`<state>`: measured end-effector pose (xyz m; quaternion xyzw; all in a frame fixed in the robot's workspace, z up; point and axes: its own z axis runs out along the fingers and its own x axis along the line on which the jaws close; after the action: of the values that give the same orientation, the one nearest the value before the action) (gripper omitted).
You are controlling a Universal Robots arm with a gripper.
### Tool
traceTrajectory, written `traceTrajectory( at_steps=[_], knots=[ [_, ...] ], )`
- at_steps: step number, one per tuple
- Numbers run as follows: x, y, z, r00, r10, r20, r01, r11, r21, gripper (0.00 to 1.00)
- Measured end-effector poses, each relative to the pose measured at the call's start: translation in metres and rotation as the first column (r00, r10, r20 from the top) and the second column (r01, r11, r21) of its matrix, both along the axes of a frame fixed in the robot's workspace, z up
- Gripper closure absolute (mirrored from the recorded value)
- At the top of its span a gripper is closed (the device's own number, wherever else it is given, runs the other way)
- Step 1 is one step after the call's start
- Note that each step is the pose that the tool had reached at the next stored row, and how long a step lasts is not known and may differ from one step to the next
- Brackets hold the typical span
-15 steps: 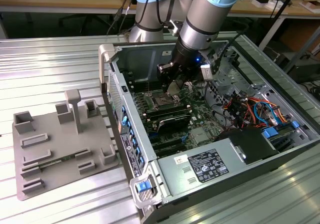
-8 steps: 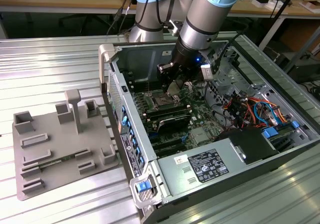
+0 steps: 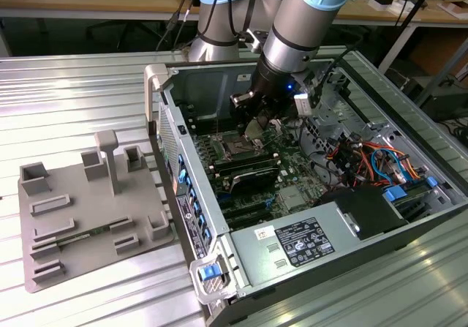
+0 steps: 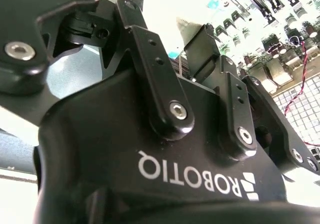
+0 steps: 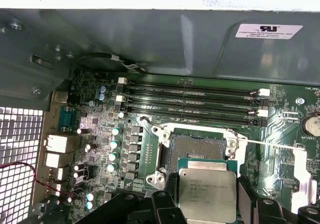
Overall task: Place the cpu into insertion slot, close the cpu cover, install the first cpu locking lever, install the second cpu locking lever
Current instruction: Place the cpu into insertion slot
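In the first wrist view the cpu (image 5: 207,186), a flat square chip with a silvery top, sits between the black fingers (image 5: 248,194) of my gripper (image 5: 207,206), which is shut on it. The chip hangs just off one edge of the insertion slot (image 5: 197,151), a dark open square socket with a silver rim. A thin locking lever (image 5: 267,145) sticks out sideways from the slot. A pale metal plate (image 5: 301,176) beside it may be the swung-open cpu cover. In the exterior view my gripper (image 3: 257,126) is low inside the computer case, just behind the slot (image 3: 238,149).
Long black memory slots (image 5: 192,101) run beyond the socket, with the grey case wall (image 5: 150,38) behind them. The exterior view shows the power supply box (image 3: 307,243) at the case front, coloured cables (image 3: 365,159) on the right and a grey fixture tray (image 3: 88,217) on the left.
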<state>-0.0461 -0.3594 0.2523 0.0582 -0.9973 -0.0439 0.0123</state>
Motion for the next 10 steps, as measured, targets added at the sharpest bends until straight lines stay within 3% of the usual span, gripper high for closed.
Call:
traceTrajectory(
  at_steps=[10],
  knots=[
    [0.0000, 0.0000, 0.0000, 0.9996, 0.029, 0.0000, -0.029, 0.9996, 0.0001, 0.45]
  ],
)
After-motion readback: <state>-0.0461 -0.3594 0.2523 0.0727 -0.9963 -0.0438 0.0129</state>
